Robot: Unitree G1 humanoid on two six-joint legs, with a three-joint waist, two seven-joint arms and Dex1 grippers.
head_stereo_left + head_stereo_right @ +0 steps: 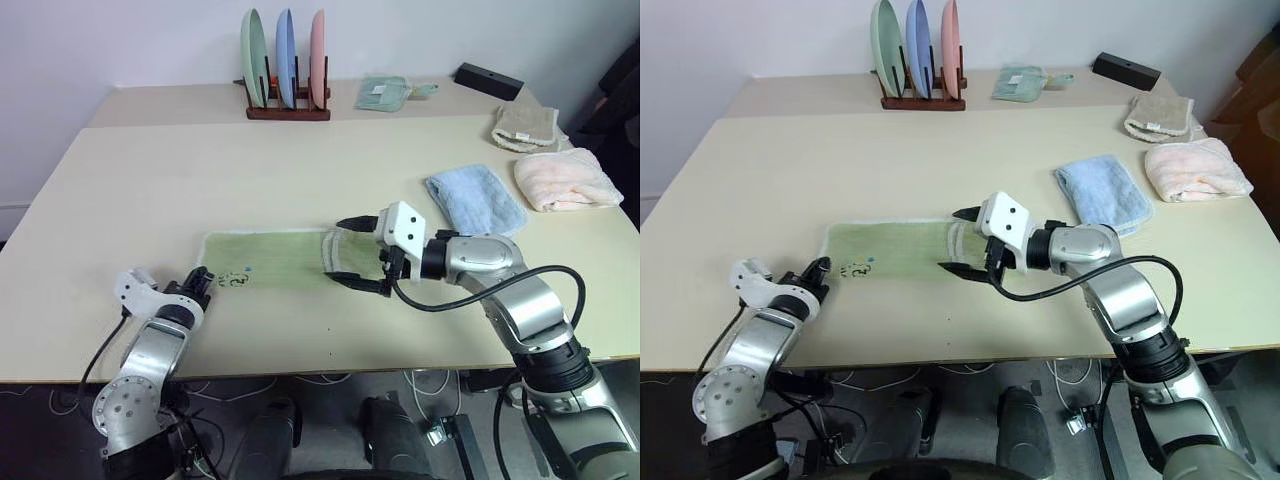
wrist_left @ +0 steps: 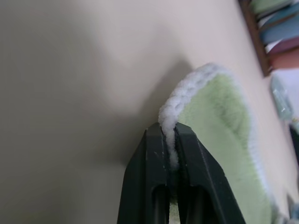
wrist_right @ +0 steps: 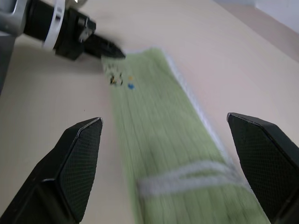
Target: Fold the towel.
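The towel is soft light green terry cloth with a nubby white stitched edging, which the left gripper pinches between matt black plastic fingers. The right gripper has finely textured black pads. The table is smooth, matt beige.

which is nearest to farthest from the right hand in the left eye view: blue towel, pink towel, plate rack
From the right hand:
1. Blue towel, just beyond it to the right.
2. Pink towel, farther right near the table edge.
3. Plate rack, far side of the table.
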